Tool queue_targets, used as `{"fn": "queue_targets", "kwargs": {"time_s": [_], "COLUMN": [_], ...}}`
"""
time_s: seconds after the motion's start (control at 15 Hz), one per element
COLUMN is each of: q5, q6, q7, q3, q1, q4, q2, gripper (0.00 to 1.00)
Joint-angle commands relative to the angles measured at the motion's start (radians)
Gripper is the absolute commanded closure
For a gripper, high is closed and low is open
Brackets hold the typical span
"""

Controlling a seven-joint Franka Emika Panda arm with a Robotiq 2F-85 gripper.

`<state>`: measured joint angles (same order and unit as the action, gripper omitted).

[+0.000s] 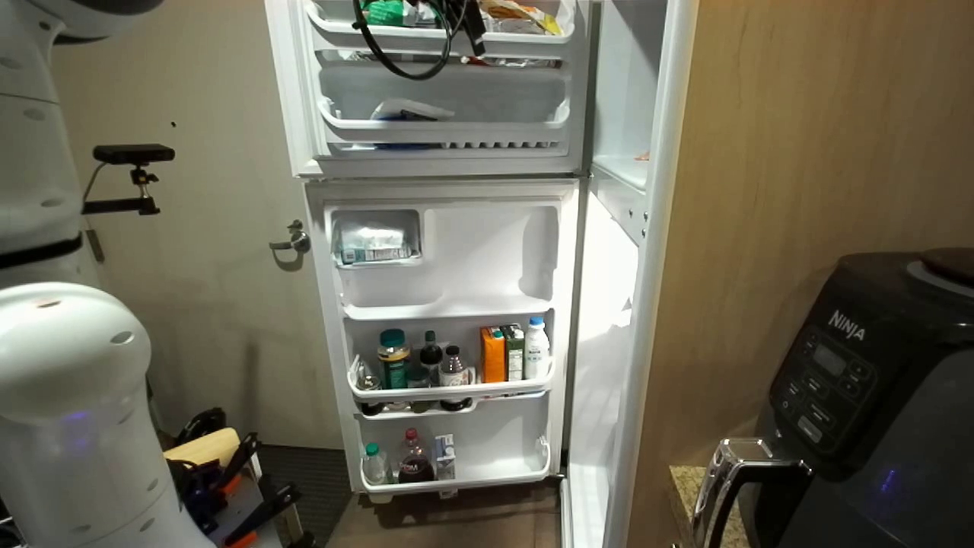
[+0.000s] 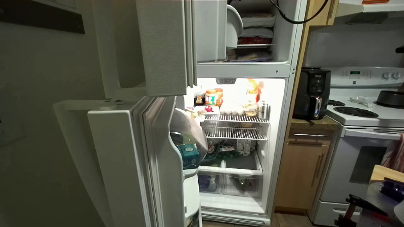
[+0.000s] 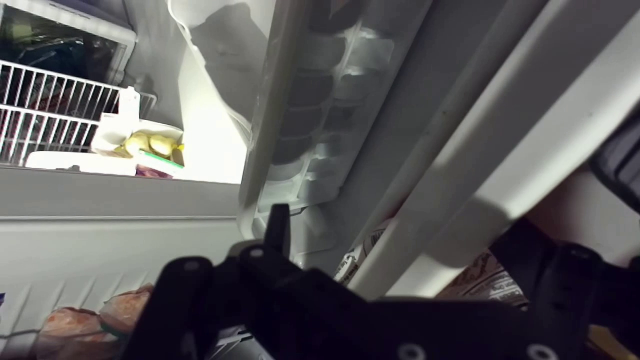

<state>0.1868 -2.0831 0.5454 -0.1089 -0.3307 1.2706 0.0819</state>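
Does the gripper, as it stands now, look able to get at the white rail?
Probably yes: in the wrist view, the gripper is open and the white rail shows between its fingers, nothing seen blocking; depth is unclear.

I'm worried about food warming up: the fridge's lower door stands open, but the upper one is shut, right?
Not quite: the upper door is not shut. It stands open too, leaving the freezer compartment exposed, as an exterior view shows. The lower door does stand open.
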Motion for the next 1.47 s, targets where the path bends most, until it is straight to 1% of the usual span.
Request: {"fn": "queue_targets", "kwargs": {"time_s": [0.0,0.4,0.8,1.0,1.4], "q5": [-0.006,-0.006,-0.052,-0.108,-0.189], "q6": [0.057,0.106,0.078,0.062,0.060], "q7": [0.014,-0.002,-0.018,-0.009,-0.002], "q3": [-0.022,-0.083,-0.133,-0.139,-0.118], "q1": [0.018,0.045,0.056,0.043,0.023], "q4": [0.026,0.008,0.014,0.023,0.018], "q2": [-0.032,-0.036,-0.048,-0.068,-0.139], "gripper": [0.00,0.00,0.00,0.00,0.00]}}
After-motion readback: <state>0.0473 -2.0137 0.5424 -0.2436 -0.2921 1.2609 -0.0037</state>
